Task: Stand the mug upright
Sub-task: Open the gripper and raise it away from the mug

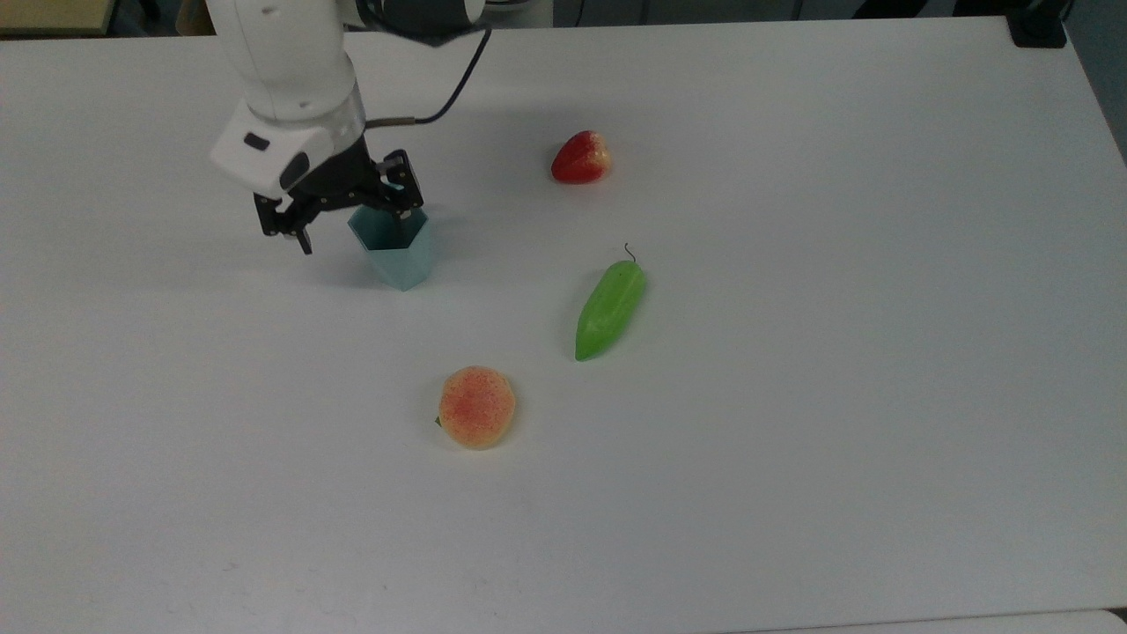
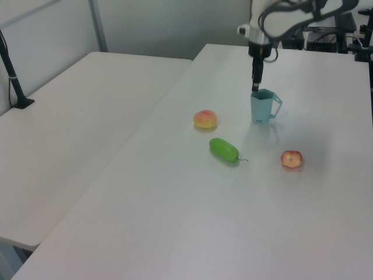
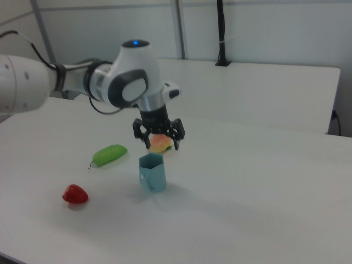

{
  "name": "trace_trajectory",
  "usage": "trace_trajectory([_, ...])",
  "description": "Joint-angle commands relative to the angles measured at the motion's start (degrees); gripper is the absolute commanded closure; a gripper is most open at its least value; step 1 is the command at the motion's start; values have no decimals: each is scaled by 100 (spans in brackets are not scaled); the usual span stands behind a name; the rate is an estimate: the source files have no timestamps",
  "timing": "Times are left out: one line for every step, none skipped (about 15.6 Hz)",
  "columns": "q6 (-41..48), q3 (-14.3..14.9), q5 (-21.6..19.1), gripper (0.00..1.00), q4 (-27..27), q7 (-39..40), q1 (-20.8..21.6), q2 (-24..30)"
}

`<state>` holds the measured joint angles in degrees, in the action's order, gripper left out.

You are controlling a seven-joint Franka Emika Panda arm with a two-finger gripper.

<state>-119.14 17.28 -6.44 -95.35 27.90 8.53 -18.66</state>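
Here the mug [image 1: 393, 251] stands upright on the white table [image 1: 792, 440] near the strawberry [image 1: 581, 158], while the gripper [image 1: 339, 216] hangs just above its rim, fingers apart — apparently releasing it.

No writing, label, brand or number can be read anywhere here, on the robot, the table or the things lying on it.
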Motion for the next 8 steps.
trace_trajectory([942,21,-120,0,121,-592,-9,863])
trace_trajectory([1232,21,-120,0,227,-776,-9,1004])
trace_trajectory([1496,12,-120,0,332,-1013,-9,1127])
trace_trajectory([1760,4,-129,0,403,-1320,0,1241])
trace_trajectory([1971,-75,-129,0,421,-1636,0,1373])
trace_trajectory([2130,-223,-129,0,465,-1961,-18,1522])
trace_trajectory([2280,-364,-129,0,474,-2312,-44,1654])
trace_trajectory([2420,-531,-120,0,474,-2586,-131,1786])
